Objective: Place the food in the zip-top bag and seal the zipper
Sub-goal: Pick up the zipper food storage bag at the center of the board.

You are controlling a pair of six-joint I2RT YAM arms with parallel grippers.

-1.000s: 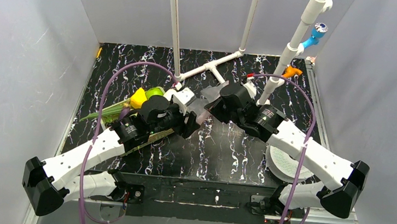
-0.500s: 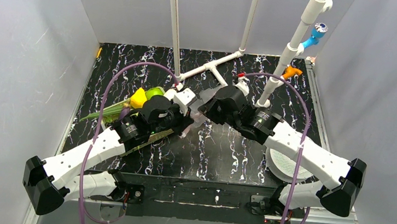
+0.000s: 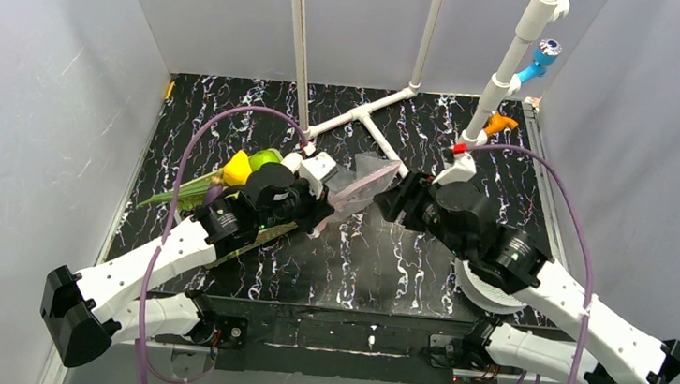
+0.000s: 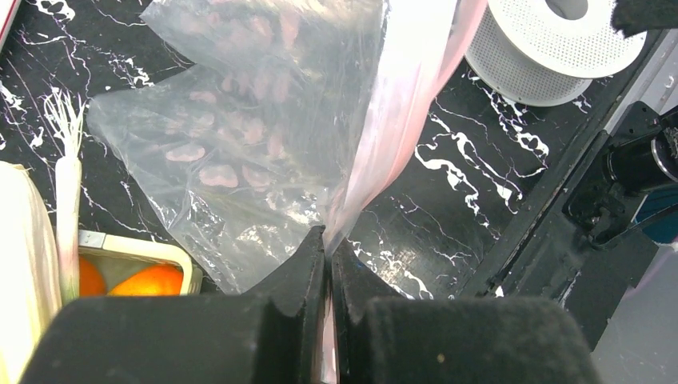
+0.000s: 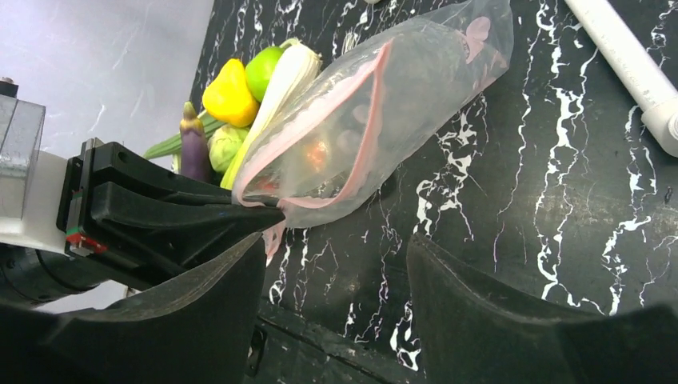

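The clear zip-top bag [image 3: 366, 178] hangs off the table at mid-table, mouth edge toward the left arm. My left gripper [image 4: 328, 238] is shut on the pinkish zipper [image 4: 400, 120] at the bag's corner. The right wrist view shows the bag [image 5: 400, 96] gaping, its zipper [image 5: 312, 120] curved and held by the left gripper [image 5: 240, 214]. My right gripper [image 5: 336, 260] stands open, just short of the bag, with nothing between its fingers. The food [image 3: 247, 164] lies piled at the left: a yellow piece [image 5: 228, 92], a green apple [image 5: 264, 68], the leek [image 4: 68, 192] and an orange piece [image 4: 152, 280].
A tan basket [image 4: 136, 244] sits under the left arm. A white perforated disc [image 3: 486, 279] lies near the right arm. White pipes [image 3: 362, 114] stand at the back, with an orange clip [image 3: 501, 123] and a blue fitting [image 3: 539, 61].
My right gripper opened, let go of the bag and drew back to the right. The left gripper shut on the zipper edge. The bag now hangs from the left gripper alone.
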